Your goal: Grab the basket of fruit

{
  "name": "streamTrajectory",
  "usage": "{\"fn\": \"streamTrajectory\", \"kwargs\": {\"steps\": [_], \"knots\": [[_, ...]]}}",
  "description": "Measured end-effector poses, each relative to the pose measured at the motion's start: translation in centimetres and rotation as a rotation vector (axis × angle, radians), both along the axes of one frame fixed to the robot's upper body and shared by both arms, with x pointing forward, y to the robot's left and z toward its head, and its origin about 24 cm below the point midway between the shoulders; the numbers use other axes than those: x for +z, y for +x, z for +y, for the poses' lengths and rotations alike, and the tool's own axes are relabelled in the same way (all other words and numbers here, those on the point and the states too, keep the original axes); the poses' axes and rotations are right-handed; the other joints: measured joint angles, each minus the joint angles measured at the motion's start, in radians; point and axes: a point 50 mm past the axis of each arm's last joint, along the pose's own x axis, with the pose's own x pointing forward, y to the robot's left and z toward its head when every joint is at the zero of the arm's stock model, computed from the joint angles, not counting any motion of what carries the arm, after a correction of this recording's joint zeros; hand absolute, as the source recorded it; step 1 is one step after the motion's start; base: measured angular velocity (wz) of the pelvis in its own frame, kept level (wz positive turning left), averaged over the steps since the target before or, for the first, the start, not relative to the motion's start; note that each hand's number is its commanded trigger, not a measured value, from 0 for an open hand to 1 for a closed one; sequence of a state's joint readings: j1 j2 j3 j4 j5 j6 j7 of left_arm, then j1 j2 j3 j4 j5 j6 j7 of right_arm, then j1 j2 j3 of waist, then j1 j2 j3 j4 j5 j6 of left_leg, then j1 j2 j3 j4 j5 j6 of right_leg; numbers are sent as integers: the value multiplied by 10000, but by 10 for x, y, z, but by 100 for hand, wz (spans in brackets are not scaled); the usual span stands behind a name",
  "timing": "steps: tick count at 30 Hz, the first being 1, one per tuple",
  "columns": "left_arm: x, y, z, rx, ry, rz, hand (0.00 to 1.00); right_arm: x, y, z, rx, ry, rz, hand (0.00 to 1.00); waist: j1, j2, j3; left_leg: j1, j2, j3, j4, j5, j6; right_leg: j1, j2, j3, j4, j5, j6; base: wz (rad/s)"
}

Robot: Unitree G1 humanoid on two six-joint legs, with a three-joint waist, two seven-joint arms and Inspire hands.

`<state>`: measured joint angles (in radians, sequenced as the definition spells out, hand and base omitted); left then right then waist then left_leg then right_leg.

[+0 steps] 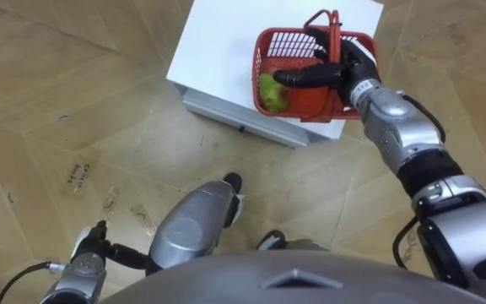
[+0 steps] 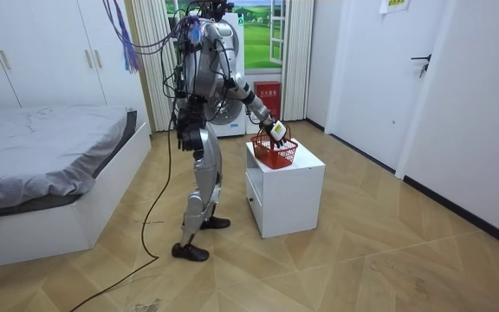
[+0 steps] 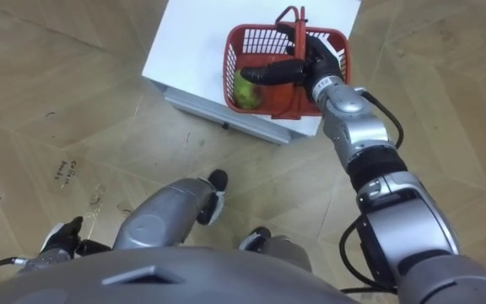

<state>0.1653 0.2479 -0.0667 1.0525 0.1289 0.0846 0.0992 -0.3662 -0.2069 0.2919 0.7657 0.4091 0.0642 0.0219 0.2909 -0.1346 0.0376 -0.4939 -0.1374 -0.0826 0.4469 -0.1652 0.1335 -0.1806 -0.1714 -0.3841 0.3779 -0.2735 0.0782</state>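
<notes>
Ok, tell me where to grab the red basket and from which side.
Grip the handle standing up over the middle of the red basket, from above on the robot's right, where the right hand is. The basket itself looks too wide to clasp.

The right hand [image 1: 344,74] covers the middle of the basket's [image 1: 270,46] handle and part of the green fruit [image 1: 269,91]. The top edge cuts off the table's [image 1: 218,42] far edge, and the bottom edge cuts off the left forearm.
</notes>
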Motion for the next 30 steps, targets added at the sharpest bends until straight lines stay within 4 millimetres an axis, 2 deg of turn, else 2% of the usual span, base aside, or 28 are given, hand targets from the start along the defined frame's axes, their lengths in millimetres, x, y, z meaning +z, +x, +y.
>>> {"fn": "streamTrajectory", "kwargs": {"steps": [10,13,19,24,27,28,30], "knots": [[0,1,0,131,-103,-81,0,0,0,-2,2,-150,0,0,-8,-25,-13,7,3,57,-5,-16,24,-4,-25,16,-1,12,22,0],[0,1,-1,135,-107,-80,0,1,1,-2,24,-153,-20,0,-118,-25,-14,11,4,22,-5,-17,25,0,-10,28,15,49,87,1],[1,9,-1,208,-117,-317,0,4,2,-9,-319,-76,-172,0,-177,-22,-17,14,15,115,-5,-51,62,-19,-42,10,5,53,92,-4],[2,12,0,267,65,-450,0,3,-3,-16,-808,-11,-256,0,-376,-43,-49,216,16,269,-70,-86,118,85,-110,44,-14,66,116,-9],[2,12,0,424,147,-491,0,-3,-11,-20,-1065,-54,-54,0,-470,-60,-66,498,17,410,-167,-103,142,236,-126,341,-17,73,129,-12],[1,9,0,535,157,-449,0,-4,-14,-23,-1068,-81,-90,0,-559,-29,-119,591,18,452,-175,-121,169,298,-126,469,-7,73,130,-14],[2,6,2,716,176,-454,0,-2,-19,-26,-1051,-92,-243,0,-706,-25,-150,757,25,548,-221,-130,184,385,-123,666,-4,79,140,-15]]}}
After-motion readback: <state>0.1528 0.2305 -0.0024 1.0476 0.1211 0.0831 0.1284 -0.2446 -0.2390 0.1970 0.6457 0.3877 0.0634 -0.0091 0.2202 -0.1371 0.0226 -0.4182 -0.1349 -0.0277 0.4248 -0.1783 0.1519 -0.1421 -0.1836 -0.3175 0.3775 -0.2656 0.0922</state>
